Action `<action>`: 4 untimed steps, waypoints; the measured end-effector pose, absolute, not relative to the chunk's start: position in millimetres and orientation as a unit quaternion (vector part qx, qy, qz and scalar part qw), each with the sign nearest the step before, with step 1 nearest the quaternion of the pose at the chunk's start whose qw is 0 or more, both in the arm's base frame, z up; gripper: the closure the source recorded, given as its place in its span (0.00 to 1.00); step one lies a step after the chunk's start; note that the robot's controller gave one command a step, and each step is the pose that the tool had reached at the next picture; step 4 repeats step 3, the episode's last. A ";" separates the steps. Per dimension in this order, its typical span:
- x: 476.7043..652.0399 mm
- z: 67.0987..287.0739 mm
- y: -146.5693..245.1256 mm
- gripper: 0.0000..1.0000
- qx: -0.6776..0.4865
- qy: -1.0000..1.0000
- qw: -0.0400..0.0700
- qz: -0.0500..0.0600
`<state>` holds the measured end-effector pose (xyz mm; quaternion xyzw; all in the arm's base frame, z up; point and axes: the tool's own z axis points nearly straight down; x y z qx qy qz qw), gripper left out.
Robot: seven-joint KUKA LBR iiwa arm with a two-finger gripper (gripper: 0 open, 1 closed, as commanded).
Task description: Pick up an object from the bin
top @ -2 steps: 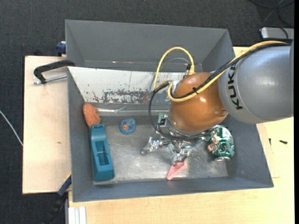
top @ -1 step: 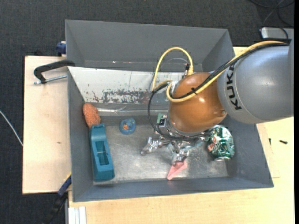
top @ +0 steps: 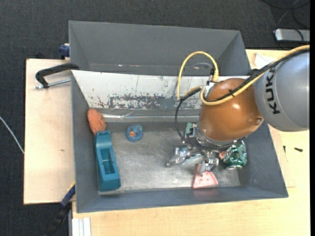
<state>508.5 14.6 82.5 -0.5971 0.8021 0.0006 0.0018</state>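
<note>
My gripper (top: 194,160) hangs low over the right part of the bin floor, under the arm's orange cover. Its metal fingers stand apart, open, with nothing visible between them. One fingertip (top: 178,156) points left across the bare floor. The other fingertip (top: 210,163) is just above a pink triangular piece (top: 204,180) lying by the front wall. A crumpled green and white wrapper (top: 236,155) lies right beside the gripper on its right, partly hidden by the cover.
A long blue dispenser-like block (top: 107,162) lies along the left wall. An orange oval sponge (top: 96,121) sits behind it in the back-left corner. A small blue round thing with an orange spot (top: 134,132) rests left of centre.
</note>
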 end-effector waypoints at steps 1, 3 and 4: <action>509.9 75.4 -10.1 1.00 -0.524 0.852 -0.003 -0.003; 529.2 75.2 8.1 1.00 -0.616 0.788 -0.008 -0.002; 529.2 75.2 8.1 1.00 -0.616 0.788 -0.008 -0.002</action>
